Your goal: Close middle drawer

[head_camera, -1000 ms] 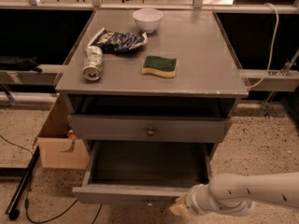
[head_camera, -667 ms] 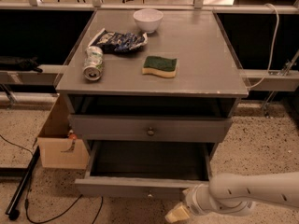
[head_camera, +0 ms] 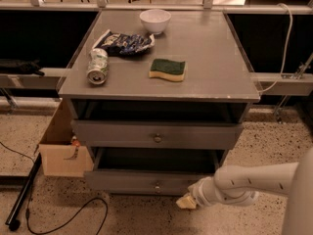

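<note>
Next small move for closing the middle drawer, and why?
Probably push straight in toward the grey cabinet: the end effector sits low and right at the front of the grey wooden middle drawer, which juts out, dark inside exposed.

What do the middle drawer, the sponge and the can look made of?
The middle drawer looks like grey-painted wood, matt. The sponge: likely foam, yellow under a green scouring layer. The can: probably metal, shiny. The gripper is at the drawer's front, right side.
</note>
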Robot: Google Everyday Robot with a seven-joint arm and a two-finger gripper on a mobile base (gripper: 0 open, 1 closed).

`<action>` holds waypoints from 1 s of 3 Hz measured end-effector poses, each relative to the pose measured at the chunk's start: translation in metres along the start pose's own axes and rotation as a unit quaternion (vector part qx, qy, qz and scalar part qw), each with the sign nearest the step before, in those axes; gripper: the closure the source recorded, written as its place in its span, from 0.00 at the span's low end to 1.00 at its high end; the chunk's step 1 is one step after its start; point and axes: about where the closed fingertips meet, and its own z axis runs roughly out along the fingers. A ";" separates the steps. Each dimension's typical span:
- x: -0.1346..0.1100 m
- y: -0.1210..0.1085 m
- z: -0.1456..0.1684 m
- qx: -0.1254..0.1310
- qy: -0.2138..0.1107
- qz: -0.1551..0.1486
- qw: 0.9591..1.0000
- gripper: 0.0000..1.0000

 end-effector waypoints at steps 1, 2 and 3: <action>-0.008 -0.009 -0.002 0.008 -0.006 -0.002 1.000 0.59; -0.008 -0.009 -0.002 0.008 -0.006 -0.001 1.000 0.37; 0.004 0.000 -0.003 -0.018 -0.009 0.030 0.999 0.06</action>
